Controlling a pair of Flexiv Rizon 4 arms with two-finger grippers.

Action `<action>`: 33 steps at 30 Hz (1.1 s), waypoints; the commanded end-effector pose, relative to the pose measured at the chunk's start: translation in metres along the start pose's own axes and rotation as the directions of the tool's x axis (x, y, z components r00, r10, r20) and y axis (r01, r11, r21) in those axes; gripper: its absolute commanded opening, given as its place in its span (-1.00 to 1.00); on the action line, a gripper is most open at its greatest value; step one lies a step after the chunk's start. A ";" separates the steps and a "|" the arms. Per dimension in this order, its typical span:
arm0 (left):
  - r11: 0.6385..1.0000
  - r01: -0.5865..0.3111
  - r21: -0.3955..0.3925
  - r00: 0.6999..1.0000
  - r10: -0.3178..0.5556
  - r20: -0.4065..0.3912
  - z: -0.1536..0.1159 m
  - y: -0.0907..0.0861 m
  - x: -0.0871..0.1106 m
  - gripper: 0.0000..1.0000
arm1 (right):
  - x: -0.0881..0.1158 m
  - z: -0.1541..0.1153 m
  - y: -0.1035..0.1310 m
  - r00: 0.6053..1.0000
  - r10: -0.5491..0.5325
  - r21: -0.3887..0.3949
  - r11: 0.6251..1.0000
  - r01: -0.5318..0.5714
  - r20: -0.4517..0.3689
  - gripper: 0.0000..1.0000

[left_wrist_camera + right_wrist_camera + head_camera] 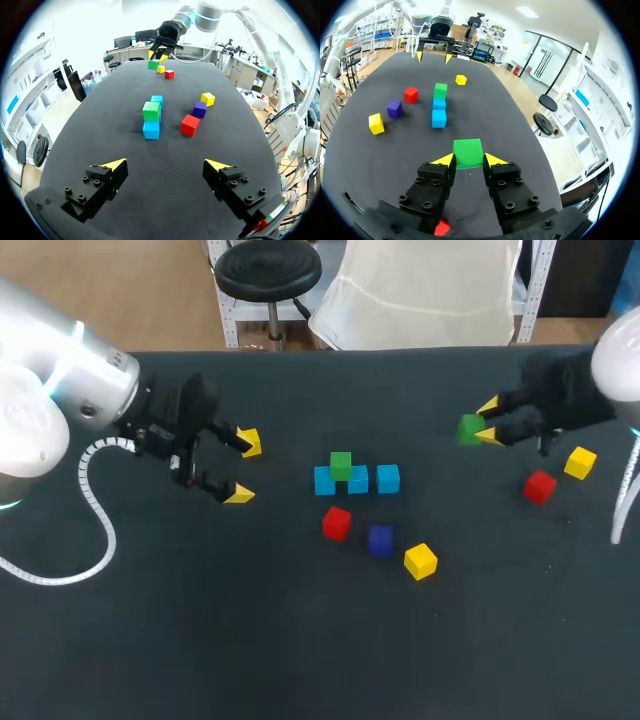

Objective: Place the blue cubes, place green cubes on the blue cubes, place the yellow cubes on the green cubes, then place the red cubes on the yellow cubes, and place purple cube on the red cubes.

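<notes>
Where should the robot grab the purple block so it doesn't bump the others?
Probably from straight above, pinching the near and far faces of the purple block. It sits flat with its top bare, while a red block and a yellow block stand close on its left and right, leaving the fingers less room there.

Bright, even room light leaves only faint, soft shadows on the matte black table (300, 660).

Left claw (244, 469) spread wide, left side; right claw (489, 421) clamped on green cube (468, 428), right side.
</notes>
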State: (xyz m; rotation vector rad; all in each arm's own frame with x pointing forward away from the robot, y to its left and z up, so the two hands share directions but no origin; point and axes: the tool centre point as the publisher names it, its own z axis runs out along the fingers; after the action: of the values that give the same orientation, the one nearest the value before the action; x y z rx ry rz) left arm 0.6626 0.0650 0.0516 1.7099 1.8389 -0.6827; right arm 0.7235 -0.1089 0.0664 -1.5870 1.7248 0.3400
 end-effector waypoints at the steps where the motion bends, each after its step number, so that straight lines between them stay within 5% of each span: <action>1: 1.000 -0.003 -0.003 1.000 0.003 0.005 0.000 -0.001 0.002 1.00 | -0.013 0.012 0.001 0.999 0.010 -0.025 1.000 -0.011 -0.041 -1.00; 16: 1.000 -0.003 -0.003 1.000 0.003 0.005 0.000 -0.001 0.002 1.00 | -0.055 0.048 0.036 0.998 -0.019 -0.086 0.996 0.013 -0.065 -1.00; 33: 1.000 -0.003 -0.003 1.000 0.003 0.005 0.000 -0.001 0.002 1.00 | -0.074 0.083 0.056 0.998 -0.038 -0.153 0.988 0.030 -0.050 -1.00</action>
State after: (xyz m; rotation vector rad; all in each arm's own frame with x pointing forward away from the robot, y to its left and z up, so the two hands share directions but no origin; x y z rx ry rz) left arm 0.6626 0.0650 0.0516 1.7098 1.8389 -0.6828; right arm 0.6915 0.0058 0.0472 -1.7431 1.7440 0.4196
